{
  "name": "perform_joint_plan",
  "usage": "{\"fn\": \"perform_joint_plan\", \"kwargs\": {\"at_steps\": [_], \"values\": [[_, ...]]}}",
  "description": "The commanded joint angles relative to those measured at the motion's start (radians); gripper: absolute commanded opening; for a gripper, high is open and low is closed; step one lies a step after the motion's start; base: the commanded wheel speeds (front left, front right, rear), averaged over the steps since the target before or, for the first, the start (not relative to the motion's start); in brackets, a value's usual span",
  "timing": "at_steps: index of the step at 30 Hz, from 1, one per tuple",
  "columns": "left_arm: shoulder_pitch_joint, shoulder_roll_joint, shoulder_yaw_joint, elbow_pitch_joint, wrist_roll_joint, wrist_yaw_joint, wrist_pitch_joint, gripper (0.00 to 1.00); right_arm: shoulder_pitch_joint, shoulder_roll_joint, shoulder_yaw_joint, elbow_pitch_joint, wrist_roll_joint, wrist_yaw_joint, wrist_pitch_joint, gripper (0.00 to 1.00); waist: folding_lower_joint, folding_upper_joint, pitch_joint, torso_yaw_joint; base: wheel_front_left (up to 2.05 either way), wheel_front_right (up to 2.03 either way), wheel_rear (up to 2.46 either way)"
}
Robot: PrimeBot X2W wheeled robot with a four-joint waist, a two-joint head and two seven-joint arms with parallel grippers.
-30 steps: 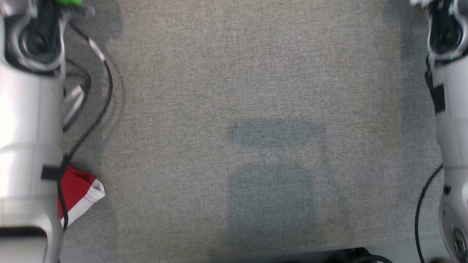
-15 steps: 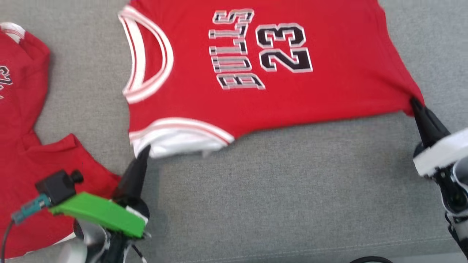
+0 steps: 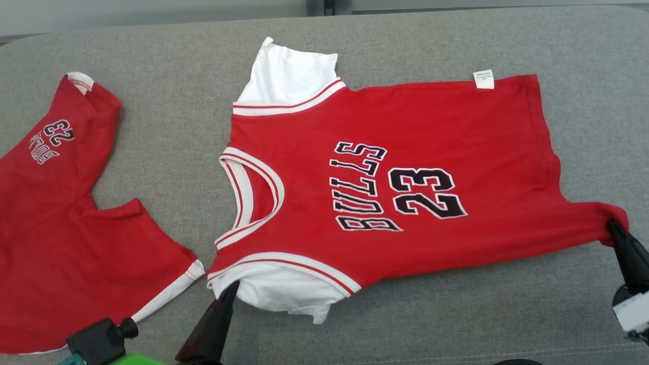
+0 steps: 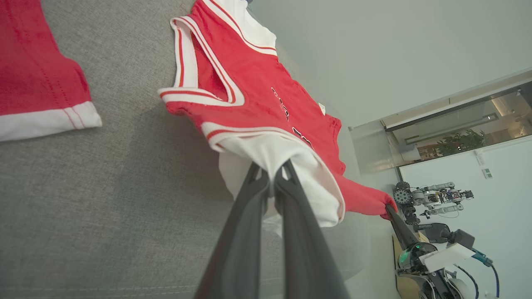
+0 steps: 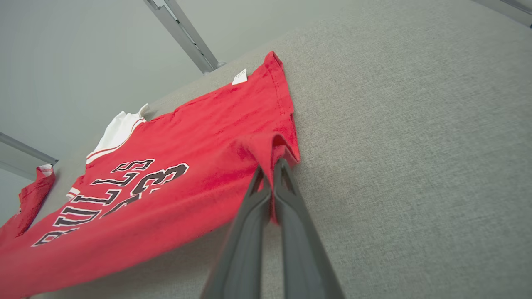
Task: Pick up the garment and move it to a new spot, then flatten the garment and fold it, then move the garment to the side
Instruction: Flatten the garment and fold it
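Red jersey [image 3: 405,152] lies spread on the grey fabric counter [image 3: 456,314], print side up w/ "BULLS 23" showing, neck opening twd the robot's left, hem twd its right. Small white label [image 3: 483,79] at the far hem edge.

L hand [image 3: 230,289] is closed, fingers pinching the near white sleeve [image 3: 279,294]. In the left wrist view the cloth is bunched between the tips [image 4: 272,170] and lifted a bit off the counter.

R hand [image 3: 612,225] is also closed, gripping the near hem corner [image 3: 603,218], which is drawn out to a point. Right wrist view shows red fabric clamped between the tips [image 5: 269,166].

2nd red garment [image 3: 76,243] lies flat on the robot's left, apart from the jersey, not held.
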Motion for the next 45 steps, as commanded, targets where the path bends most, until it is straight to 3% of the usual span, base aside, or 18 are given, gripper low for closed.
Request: {"fn": "perform_joint_plan", "kwargs": {"at_steps": [1, 9, 23, 29, 37, 38, 39, 40, 41, 42, 45], "values": [[-0.045, 0.014, 0.007, 0.006, 0.013, 0.009, 0.013, 0.00, -0.053, 0.022, 0.008, 0.013, -0.007, -0.002, 0.024, 0.00, 0.0001, 0.0000, 0.063, -0.022, 0.00, 0.00, 0.00], [-0.215, 0.031, 0.012, 0.065, 0.005, 0.033, 0.098, 0.00, -0.250, 0.058, 0.096, 0.155, -0.105, -0.001, 0.090, 0.00, 0.0001, 0.0000, 0.134, -0.029, 0.00, 0.00, 0.00], [-0.470, 0.032, 0.006, 0.245, -0.021, 0.038, 0.212, 0.00, -0.356, -0.012, 0.162, 0.164, -0.119, -0.001, 0.227, 0.00, 0.0001, 0.0000, 0.087, -0.050, 0.00, 0.00, 0.00], [-0.567, 0.011, -0.014, 0.340, -0.020, 0.038, 0.243, 0.00, -0.400, -0.025, 0.167, 0.190, -0.147, -0.001, 0.274, 0.00, 0.0001, 0.0000, 0.085, -0.041, 0.00, 0.00, 0.00], [-0.734, -0.053, -0.030, 0.589, -0.053, 0.041, 0.292, 0.00, -0.480, -0.006, 0.179, 0.286, -0.221, -0.001, 0.304, 0.00, 0.0001, 0.0000, 0.092, -0.017, 0.00, 0.00, 0.00], [-0.751, -0.066, -0.031, 0.623, -0.058, 0.039, 0.294, 0.00, -0.489, -0.001, 0.185, 0.293, -0.230, -0.001, 0.298, 0.18, 0.0001, 0.0000, 0.092, -0.016, 0.00, 0.00, 0.00], [-0.767, -0.075, -0.034, 0.654, -0.055, 0.034, 0.296, 0.09, -0.496, 0.004, 0.189, 0.297, -0.236, -0.001, 0.289, 0.64, 0.0001, 0.0000, 0.092, -0.014, 0.00, 0.00, 0.00], [-0.781, -0.083, -0.039, 0.686, -0.052, 0.027, 0.296, 0.33, -0.499, 0.009, 0.187, 0.307, -0.238, -0.001, 0.283, 1.00, 0.0001, 0.0000, 0.092, -0.013, 0.00, 0.00, 0.00], [-0.794, -0.088, -0.044, 0.714, -0.048, 0.018, 0.293, 0.91, -0.503, 0.011, 0.184, 0.310, -0.245, -0.001, 0.271, 1.00, 0.0001, 0.0000, 0.091, -0.012, 0.00, 0.00, 0.00], [-0.805, -0.088, -0.049, 0.737, -0.036, 0.011, 0.287, 1.00, -0.504, 0.011, 0.185, 0.308, -0.250, -0.001, 0.259, 1.00, 0.0001, 0.0000, 0.089, -0.012, 0.00, 0.00, 0.00], [-0.817, -0.079, -0.054, 0.767, -0.018, -0.019, 0.256, 1.00, -0.478, 0.000, 0.194, 0.273, -0.259, -0.001, 0.229, 1.00, 0.0001, 0.0000, 0.084, -0.020, 0.00, 0.00, 0.00]]}}
